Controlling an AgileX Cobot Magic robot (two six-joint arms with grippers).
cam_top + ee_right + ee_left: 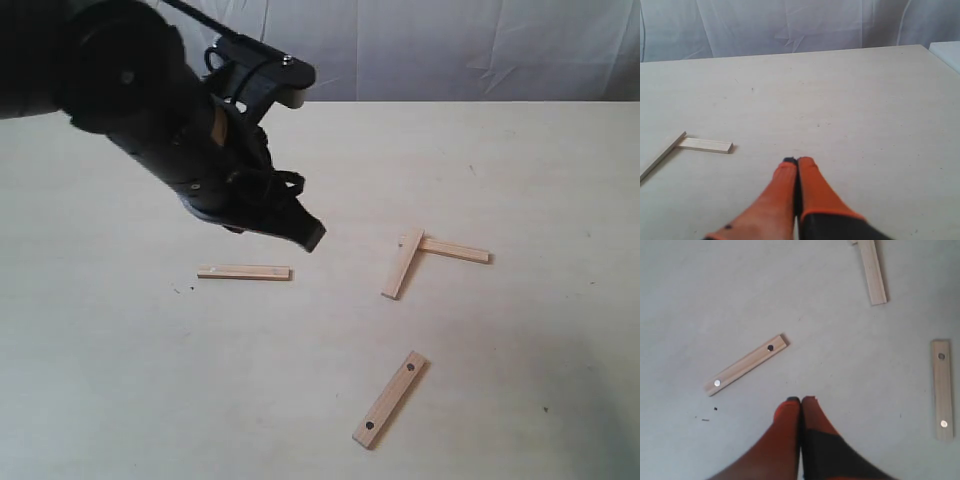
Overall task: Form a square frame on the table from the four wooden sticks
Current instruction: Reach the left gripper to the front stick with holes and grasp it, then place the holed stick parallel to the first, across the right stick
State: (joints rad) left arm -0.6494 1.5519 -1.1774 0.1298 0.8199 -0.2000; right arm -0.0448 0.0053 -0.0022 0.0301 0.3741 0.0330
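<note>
Pale cream wood grain covers the tabletop (560,180), and the four wooden sticks (245,271) lie on it, scattered. Only two of them touch: right of the middle in the exterior view, the slanted stick (403,263) rests its far end across the top of the level stick (455,250), so the pair overlaps and crosses. The left stick (245,271) lies alone, level, well apart from that pair. The near stick (389,398) lies by itself towards the front edge, set at a slant, with a small dark hole close to each end

The left tool (308,236) reaches down from a bulky black arm, its tip over bare tabletop between the left stick and the crossed pair, touching neither. Its own wrist view shows the orange and black fingers (789,412) pressed together with nothing between them

The right tool (797,161) shows only in its own wrist view. Its orange fingers (810,172) are likewise clenched and empty, over bare tabletop, with the crossed pair near but apart from them. White cloth (450,50) hangs behind the far edge
</note>
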